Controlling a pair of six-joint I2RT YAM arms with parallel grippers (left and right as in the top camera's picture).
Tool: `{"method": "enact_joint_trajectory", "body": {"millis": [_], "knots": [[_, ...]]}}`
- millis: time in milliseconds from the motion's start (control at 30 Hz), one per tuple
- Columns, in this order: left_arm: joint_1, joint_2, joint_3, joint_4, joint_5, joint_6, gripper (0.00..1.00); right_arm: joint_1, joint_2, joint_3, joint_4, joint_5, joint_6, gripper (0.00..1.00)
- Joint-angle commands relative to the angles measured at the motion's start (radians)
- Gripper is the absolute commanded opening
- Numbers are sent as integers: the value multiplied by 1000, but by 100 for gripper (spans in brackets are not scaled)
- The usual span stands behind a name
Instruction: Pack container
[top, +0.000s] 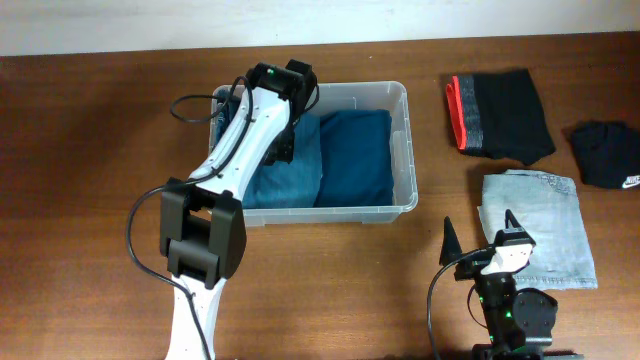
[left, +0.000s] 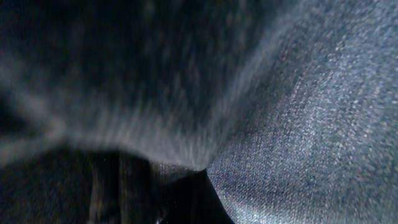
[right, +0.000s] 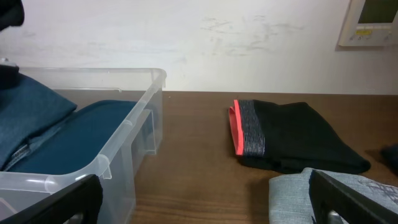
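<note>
Container (top: 407, 150) sits mid-table with 2 folded blue garments (top: 355, 155) packed inside. Left gripper (top: 287, 146) is down among them, jaws pressed together, any pinch unclear. Right gripper (top: 481, 232) hovers, jaws spread wide, by the pale jeans (top: 545, 215). 3 garments are left outside.

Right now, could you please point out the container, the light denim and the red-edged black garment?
container (top: 340, 214), overhead view, front wall.
light denim (top: 555, 230), overhead view, middle of fold.
red-edged black garment (top: 505, 115), overhead view, black middle.

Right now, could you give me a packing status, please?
Left gripper shut, inside container at blue clothing. Right gripper open, beside light jeans. Nothing in the way.
</note>
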Motion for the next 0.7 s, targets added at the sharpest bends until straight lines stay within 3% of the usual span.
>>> {"method": "enact_joint_trajectory", "body": {"millis": [0,333,500,667], "knots": [[21,-3,-86,26,-32,-52,1,-6,-9,-5,-5,-6,-3,99],[20,-7,-187,100,-10,-51,1,-6,-9,-5,-5,-6,-3,99],[20,-10,-86,66,-10,-51,1,-6,-9,-5,-5,-6,-3,99],[20,-13,126,-12,-10,-51,1,-6,-9,-5,-5,-6,-3,99]]}}
